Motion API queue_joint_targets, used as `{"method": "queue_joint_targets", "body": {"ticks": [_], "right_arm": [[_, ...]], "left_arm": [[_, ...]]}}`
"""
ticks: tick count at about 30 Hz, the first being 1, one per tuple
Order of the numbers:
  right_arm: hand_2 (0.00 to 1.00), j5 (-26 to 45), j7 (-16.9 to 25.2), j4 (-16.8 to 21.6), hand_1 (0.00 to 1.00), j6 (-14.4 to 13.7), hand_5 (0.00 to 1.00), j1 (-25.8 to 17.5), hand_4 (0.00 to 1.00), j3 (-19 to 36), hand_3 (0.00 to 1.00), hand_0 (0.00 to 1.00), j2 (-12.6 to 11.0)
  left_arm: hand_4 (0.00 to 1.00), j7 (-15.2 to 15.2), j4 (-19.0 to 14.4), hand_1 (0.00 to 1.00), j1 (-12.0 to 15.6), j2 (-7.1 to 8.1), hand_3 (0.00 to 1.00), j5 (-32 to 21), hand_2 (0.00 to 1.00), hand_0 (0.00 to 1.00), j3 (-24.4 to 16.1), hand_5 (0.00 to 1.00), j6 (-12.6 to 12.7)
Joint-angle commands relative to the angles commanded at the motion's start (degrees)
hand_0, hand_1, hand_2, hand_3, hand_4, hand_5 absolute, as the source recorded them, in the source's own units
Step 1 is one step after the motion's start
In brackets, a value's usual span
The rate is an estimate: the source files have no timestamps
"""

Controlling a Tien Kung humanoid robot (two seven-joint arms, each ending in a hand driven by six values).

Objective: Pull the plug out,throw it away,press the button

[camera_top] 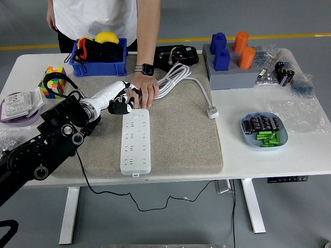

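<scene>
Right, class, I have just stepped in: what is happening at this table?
The robot's left hand is raised over the far end of the white power strip, its fingers empty. A person's hand presses the strip's far end down onto the grey mat. The strip's white cable lies coiled beyond it. No right arm is visible.
</scene>
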Motion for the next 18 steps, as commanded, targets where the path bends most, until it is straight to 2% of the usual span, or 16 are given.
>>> {"method": "queue_joint_targets", "body": {"ticks": [1,2,7,8,13,14,18], "right_arm": [[0.658,0.0,0.0,0.0,0.677,0.0,0.581,0.0,0.742,0.0,0.641,0.728,0.0],[0.658,0.0,0.0,-0.1,0.678,0.0,0.582,0.0,0.742,0.0,0.641,0.728,0.0],[0.658,-0.1,0.0,0.0,0.678,0.0,0.582,0.1,0.742,0.0,0.641,0.728,0.0],[0.659,-0.2,0.0,0.0,0.678,0.0,0.582,0.1,0.742,0.1,0.641,0.728,0.0],[0.659,-0.3,0.0,0.0,0.678,-0.1,0.582,0.4,0.742,0.4,0.641,0.728,-0.2],[0.659,-0.3,0.0,0.0,0.678,-0.1,0.582,0.4,0.742,0.5,0.641,0.728,-0.2],[0.659,-0.3,0.0,-0.1,0.678,0.0,0.582,0.5,0.742,0.3,0.641,0.728,-0.1]], "left_arm": [[0.254,-0.5,-0.3,0.057,0.4,0.05,0.682,0.5,0.148,0.033,-0.8,0.002,0.4],[0.549,-1.1,-0.8,0.204,1.1,0.16,0.705,1.0,0.317,0.181,-2.0,0.002,1.1],[0.549,-5.3,-1.2,0.204,4.7,0.83,0.705,2.6,0.317,0.181,-9.0,0.002,4.4],[0.652,-6.1,-1.1,0.686,5.3,0.97,0.783,2.6,0.642,0.612,-10.2,0.002,5.1],[0.652,-8.2,-0.4,0.686,8.3,1.88,0.783,2.4,0.642,0.612,-15.5,0.002,6.4],[0.670,-8.5,-0.5,0.817,9.0,1.93,0.818,2.5,0.752,0.800,-16.4,0.010,6.7],[0.670,-10.4,-1.8,0.817,12.1,1.79,0.818,2.6,0.752,0.800,-21.6,0.010,8.2]]}}
